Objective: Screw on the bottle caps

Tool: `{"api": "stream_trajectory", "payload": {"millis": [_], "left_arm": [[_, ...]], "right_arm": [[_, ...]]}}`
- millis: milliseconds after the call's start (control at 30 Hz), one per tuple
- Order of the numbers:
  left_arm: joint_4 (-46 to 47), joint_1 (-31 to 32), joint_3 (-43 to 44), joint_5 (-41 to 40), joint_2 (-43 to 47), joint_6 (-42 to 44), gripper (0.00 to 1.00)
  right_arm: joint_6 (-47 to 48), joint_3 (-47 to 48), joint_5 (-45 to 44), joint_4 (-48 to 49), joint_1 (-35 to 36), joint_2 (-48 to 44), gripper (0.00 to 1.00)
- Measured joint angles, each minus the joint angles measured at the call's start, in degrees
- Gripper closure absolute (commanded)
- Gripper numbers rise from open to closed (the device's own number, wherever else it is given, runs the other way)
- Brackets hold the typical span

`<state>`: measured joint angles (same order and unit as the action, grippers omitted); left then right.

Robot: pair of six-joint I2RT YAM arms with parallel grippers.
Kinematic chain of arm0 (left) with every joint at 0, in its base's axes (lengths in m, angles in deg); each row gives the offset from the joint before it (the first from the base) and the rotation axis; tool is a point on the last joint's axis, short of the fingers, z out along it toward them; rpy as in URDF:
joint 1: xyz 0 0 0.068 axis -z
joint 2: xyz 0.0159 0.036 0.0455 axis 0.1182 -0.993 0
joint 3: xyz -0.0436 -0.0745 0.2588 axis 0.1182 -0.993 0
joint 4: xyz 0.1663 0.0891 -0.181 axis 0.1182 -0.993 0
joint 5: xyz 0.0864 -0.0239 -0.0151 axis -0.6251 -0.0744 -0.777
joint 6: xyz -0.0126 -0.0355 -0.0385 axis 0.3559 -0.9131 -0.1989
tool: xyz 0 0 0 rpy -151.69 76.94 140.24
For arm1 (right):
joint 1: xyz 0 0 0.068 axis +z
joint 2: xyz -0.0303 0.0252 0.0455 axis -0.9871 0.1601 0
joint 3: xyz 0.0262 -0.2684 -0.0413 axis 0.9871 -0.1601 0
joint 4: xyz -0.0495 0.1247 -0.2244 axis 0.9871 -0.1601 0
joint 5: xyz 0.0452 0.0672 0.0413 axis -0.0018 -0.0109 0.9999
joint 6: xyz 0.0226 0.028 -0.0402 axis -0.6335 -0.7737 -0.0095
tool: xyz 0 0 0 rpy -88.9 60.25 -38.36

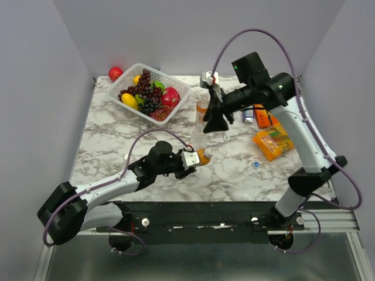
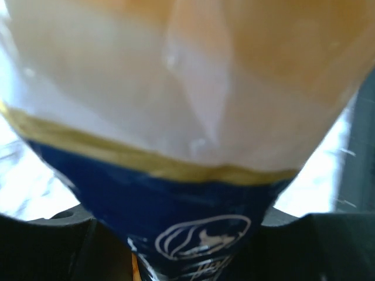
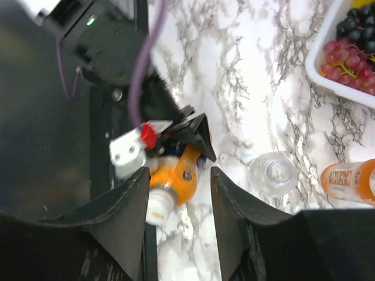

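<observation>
My left gripper (image 1: pixel 197 157) is shut on an orange bottle (image 1: pixel 204 156), held on its side with its neck pointing right. A white bottle cap (image 3: pixel 159 206) sits on that neck. In the left wrist view the bottle's blue, white and orange label (image 2: pixel 187 175) fills the frame. My right gripper (image 1: pixel 215 127) hangs open above the table behind it, with nothing between its fingers (image 3: pixel 132 199). A clear bottle (image 3: pixel 272 172) stands uncapped beside a second orange bottle (image 1: pixel 202 108). A loose white cap (image 1: pixel 227 138) and a blue cap (image 1: pixel 256 164) lie on the marble.
A white basket (image 1: pixel 140 66) of fruit stands at the back left, with a red ball (image 1: pixel 115 73) beyond it. Orange snack packets (image 1: pixel 272 141) and a small can (image 1: pixel 248 115) lie at the right, under my right arm.
</observation>
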<state>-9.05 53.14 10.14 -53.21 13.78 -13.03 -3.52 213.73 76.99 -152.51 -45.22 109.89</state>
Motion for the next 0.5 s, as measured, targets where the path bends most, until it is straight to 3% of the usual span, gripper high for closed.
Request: {"api": "stream_trajectory", "payload": {"millis": [167, 300, 500], "left_arm": [[-3.58, -0.24, 0.61, 11.63, -2.62, -0.02, 1.00], [-5.66, -0.79, 2.29, 16.44, -5.11, 0.17, 1.00], [-6.56, -1.03, 3.54, 19.34, -5.62, 1.53, 1.00]], "right_arm": [[21.68, -21.11, -1.14, -0.42, 1.66, -17.75, 0.40], [35.91, -36.68, -5.90, -0.28, 6.01, -29.35, 0.39], [46.01, -40.17, -10.14, 0.24, 9.53, -30.03, 0.40]]}}
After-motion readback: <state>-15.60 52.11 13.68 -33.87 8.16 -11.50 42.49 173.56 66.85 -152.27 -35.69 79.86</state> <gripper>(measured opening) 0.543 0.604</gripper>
